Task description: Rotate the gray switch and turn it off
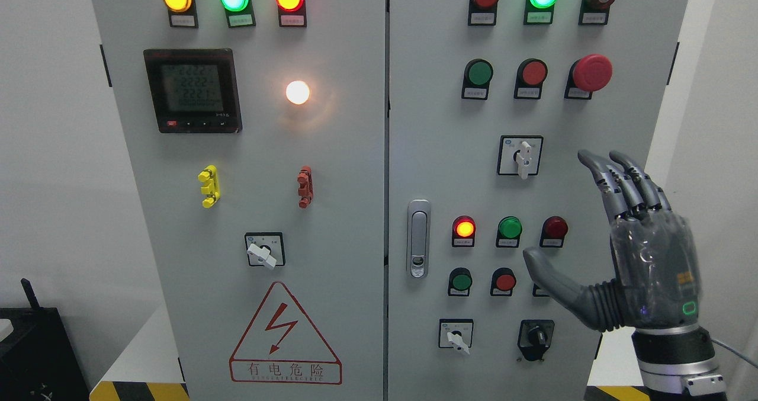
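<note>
Three grey-white rotary switches sit on the control cabinet. One switch (pixel 523 158) is on the right door at mid height, its handle pointing straight down. A second switch (pixel 456 337) is low on the right door, handle angled down-right. The third switch (pixel 262 252) is on the left door, also angled down-right. My right hand (pixel 559 208) is raised in front of the right door's right side, fingers (pixel 616 179) spread and thumb (pixel 548 276) out, holding nothing. It is to the right of and below the mid-height switch, not touching it. The left hand is out of view.
A black rotary switch (pixel 536 336) sits just under the thumb. Lit and unlit push buttons (pixel 509 228) lie left of the palm, and a red mushroom stop button (pixel 591 72) above. A door latch (pixel 418 238), a meter (pixel 192 90) and a warning triangle (pixel 285 336) are further left.
</note>
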`<control>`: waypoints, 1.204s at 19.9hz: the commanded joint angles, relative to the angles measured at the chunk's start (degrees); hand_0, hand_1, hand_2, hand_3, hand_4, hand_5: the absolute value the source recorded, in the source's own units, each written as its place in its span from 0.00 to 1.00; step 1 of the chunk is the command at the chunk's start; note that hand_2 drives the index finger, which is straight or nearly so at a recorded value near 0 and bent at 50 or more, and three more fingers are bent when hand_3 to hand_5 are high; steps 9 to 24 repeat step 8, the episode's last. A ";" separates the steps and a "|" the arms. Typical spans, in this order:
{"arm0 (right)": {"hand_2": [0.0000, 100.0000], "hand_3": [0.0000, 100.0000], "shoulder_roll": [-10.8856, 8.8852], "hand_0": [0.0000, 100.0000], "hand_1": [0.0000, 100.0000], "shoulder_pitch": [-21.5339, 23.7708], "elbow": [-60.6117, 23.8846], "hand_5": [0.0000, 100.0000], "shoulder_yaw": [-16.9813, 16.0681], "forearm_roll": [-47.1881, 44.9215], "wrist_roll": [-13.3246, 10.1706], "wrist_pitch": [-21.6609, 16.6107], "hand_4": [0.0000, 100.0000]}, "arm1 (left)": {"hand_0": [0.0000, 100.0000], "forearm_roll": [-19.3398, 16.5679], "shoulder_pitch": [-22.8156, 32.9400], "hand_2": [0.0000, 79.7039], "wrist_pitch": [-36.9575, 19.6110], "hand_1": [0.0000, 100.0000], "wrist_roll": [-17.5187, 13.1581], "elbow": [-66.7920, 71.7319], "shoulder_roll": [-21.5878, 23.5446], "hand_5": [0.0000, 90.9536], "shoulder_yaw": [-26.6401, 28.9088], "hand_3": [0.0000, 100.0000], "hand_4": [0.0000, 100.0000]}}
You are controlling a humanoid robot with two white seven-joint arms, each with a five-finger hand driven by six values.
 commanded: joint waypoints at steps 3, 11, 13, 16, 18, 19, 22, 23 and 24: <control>0.00 0.00 -0.02 0.04 0.22 1.42 -1.74 0.00 -1.64 -0.01 0.09 -0.13 0.00 | 0.12 0.00 0.00 0.00 0.00 0.39 0.02 -0.03 0.00 0.00 1.85 0.00 0.00; 0.00 0.00 0.07 0.04 0.23 1.42 -1.74 0.00 -1.73 -0.01 0.09 -0.04 0.00 | 0.12 0.00 0.00 0.00 0.00 0.39 0.02 0.05 0.00 0.00 1.85 0.00 0.00; 0.00 0.00 0.07 0.04 0.23 1.42 -1.74 0.00 -1.73 -0.01 0.09 -0.04 0.00 | 0.12 0.00 0.00 0.00 0.00 0.39 0.02 0.05 0.00 0.00 1.85 0.00 0.00; 0.00 0.00 0.07 0.04 0.23 1.42 -1.74 0.00 -1.73 -0.01 0.09 -0.04 0.00 | 0.12 0.00 0.00 0.00 0.00 0.39 0.02 0.05 0.00 0.00 1.85 0.00 0.00; 0.00 0.00 0.07 0.04 0.23 1.42 -1.74 0.00 -1.73 -0.01 0.09 -0.04 0.00 | 0.12 0.00 0.00 0.00 0.00 0.39 0.02 0.05 0.00 0.00 1.85 0.00 0.00; 0.00 0.00 0.07 0.04 0.23 1.42 -1.74 0.00 -1.73 -0.01 0.09 -0.04 0.00 | 0.12 0.00 0.00 0.00 0.00 0.39 0.02 0.05 0.00 0.00 1.85 0.00 0.00; 0.00 0.00 0.07 0.04 0.23 1.42 -1.74 0.00 -1.73 -0.01 0.09 -0.04 0.00 | 0.12 0.00 0.00 0.00 0.00 0.39 0.02 0.05 0.00 0.00 1.85 0.00 0.00; 0.00 0.00 0.07 0.04 0.23 1.42 -1.74 0.00 -1.73 -0.01 0.09 -0.04 0.00 | 0.12 0.00 0.00 0.00 0.00 0.39 0.02 0.05 0.00 0.00 1.85 0.00 0.00; 0.00 0.00 0.07 0.04 0.23 1.42 -1.74 0.00 -1.73 -0.01 0.09 -0.04 0.00 | 0.12 0.00 0.00 0.00 0.00 0.39 0.02 0.05 0.00 0.00 1.85 0.00 0.00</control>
